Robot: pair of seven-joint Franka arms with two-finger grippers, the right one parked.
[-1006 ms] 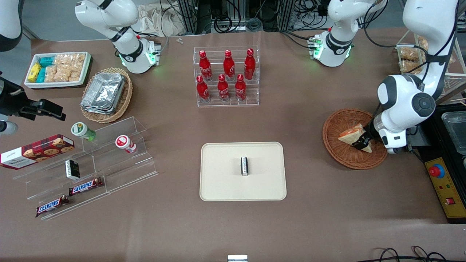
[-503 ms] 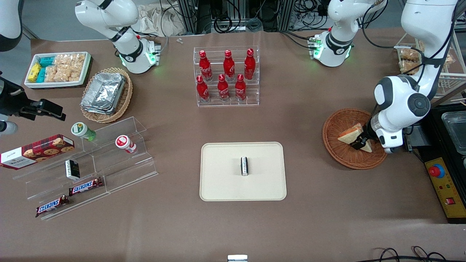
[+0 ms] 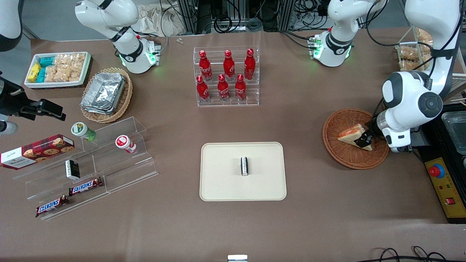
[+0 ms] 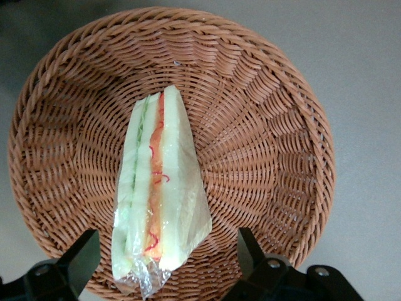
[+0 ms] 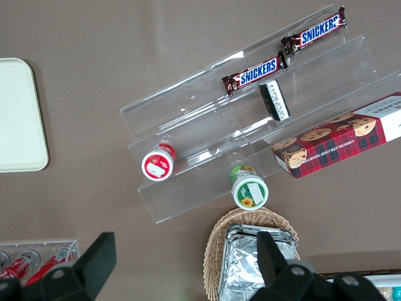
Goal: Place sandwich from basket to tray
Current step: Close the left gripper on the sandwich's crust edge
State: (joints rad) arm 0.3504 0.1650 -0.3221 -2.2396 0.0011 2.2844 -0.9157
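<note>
Now the end effector (image 3: 365, 140) has shifted slightly toward the working arm's end of the basket (image 3: 338, 154), fingers apart above the sandwich (image 3: 351, 134), which lies unlifted inside; grasp pending.

Rough woven wicker basket (image 4: 263, 138)

Over the last second the left arm's claw (image 3: 365, 140) has shifted slightly toward the working arm's end of the tabletop, over the round reddish-brown wicker basket (image 3: 342, 158). Its fingers (image 4: 81, 260) now hover open above the triangular white-bread sandwich (image 3: 351, 134), not gripping it.
</note>
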